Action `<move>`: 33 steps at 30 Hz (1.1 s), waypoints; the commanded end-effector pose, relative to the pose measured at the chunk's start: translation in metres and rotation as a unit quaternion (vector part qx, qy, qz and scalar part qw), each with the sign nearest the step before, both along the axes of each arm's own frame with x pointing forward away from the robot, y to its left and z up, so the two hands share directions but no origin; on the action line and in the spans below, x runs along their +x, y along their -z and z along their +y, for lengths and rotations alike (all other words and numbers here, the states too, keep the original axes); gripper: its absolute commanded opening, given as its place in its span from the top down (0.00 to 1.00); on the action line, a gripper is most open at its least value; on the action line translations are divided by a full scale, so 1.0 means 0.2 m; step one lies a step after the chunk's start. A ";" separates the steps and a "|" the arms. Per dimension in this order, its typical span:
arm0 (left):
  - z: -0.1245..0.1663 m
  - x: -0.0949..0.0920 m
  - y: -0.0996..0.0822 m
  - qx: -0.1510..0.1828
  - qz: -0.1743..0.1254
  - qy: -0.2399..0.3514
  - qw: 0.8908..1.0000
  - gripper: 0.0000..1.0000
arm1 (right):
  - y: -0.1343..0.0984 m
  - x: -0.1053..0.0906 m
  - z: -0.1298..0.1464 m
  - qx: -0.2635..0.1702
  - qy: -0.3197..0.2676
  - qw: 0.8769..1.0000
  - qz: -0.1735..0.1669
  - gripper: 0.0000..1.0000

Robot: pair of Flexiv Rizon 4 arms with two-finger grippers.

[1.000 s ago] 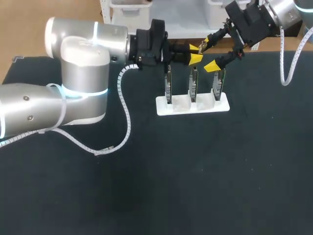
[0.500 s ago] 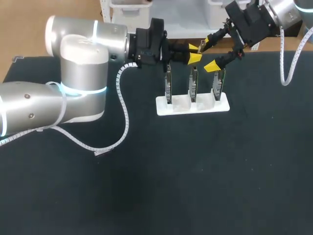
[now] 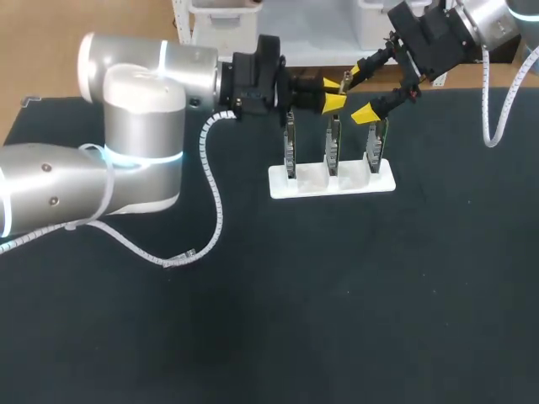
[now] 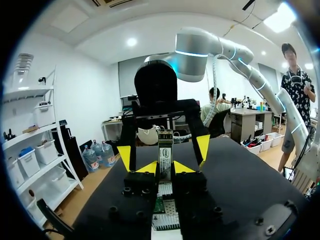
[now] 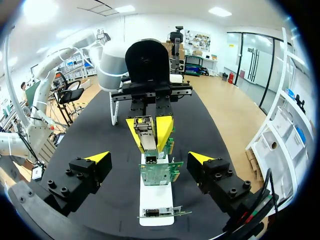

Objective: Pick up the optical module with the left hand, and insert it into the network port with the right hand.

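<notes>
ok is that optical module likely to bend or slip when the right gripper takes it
Probably stiff: the optical module juts straight from the left gripper without sagging. Its shiny metal casing looks smooth, so a light pinch might slip.

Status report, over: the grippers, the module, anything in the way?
Left gripper shut on module. Right gripper open, straddling it, not touching. Module over the boards, not inserted. Nothing seen in the way.
</notes>
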State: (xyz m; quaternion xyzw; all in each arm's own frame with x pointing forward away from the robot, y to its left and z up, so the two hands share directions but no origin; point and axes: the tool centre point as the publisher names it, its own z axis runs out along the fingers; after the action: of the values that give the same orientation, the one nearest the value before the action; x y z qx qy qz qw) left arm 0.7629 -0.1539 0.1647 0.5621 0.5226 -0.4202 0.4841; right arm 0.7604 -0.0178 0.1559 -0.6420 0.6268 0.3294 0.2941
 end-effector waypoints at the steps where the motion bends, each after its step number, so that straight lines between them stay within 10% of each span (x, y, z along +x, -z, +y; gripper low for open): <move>1: 0.00 0.00 0.01 -0.003 -0.001 -0.002 1.000 1.00 | 0.00 -0.01 0.00 0.001 0.001 1.000 -0.001 0.00; 33: 0.00 -0.02 0.02 -0.005 0.004 -0.006 1.000 1.00 | 0.00 -0.01 0.00 0.001 0.001 1.000 -0.001 0.00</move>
State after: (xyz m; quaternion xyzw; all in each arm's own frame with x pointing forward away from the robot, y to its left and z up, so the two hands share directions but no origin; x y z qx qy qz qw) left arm 0.7605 -0.1536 0.1617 0.5561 0.5257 -0.4231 0.4852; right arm 0.7604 -0.0178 0.1559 -0.6420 0.6268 0.3294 0.2941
